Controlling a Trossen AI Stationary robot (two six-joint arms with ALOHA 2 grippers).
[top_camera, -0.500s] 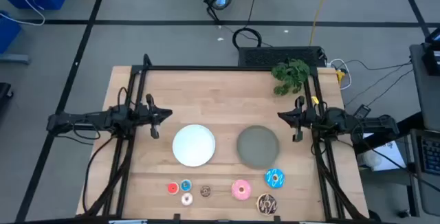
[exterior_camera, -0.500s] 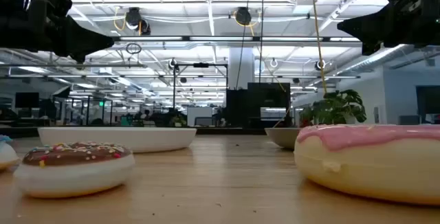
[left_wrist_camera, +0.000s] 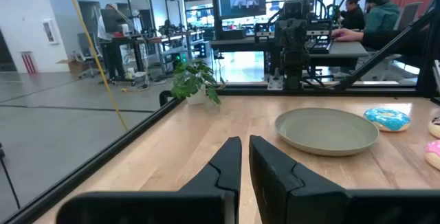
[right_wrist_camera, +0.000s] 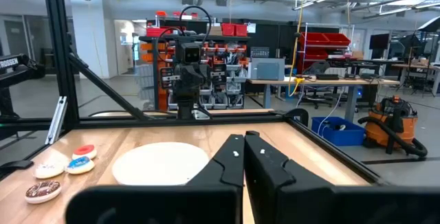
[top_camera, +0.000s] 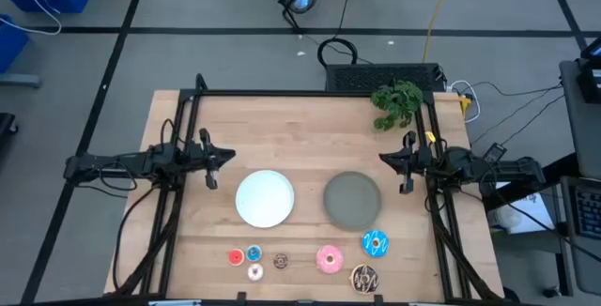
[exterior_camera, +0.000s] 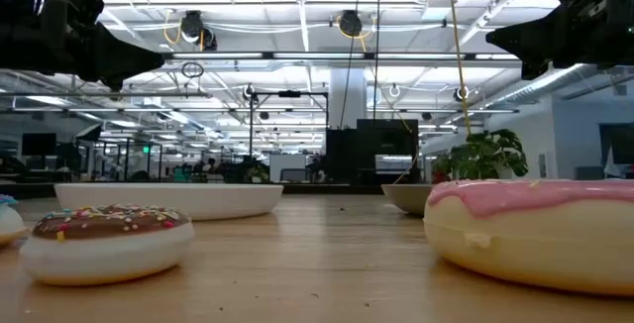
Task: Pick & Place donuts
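Both grippers, left (top_camera: pixel 217 157) and right (top_camera: pixel 396 160), are hanging pressed together above the table's sides while the donuts (top_camera: pixel 282 261) are lying in a row along the front edge, so you are nearer the larger ones with the right.

Four cameras are covering one wooden table (top_camera: pixel 300 128) from above, from its surface and from both wrists.

The high view is looking straight down from well above, taking in the whole table and surrounding floor. The low view is sitting at table-top level, very near the pink donut (exterior_camera: pixel 535 229), facing across into the room. The left wrist view is looking past its own fingers (left_wrist_camera: pixel 227 165) across the table toward the right arm (left_wrist_camera: pixel 294 42); the right wrist view is facing back toward the left arm (right_wrist_camera: pixel 189 69). All views are sharing the white plate (top_camera: pixel 265 198) or grey plate (top_camera: pixel 352 199).
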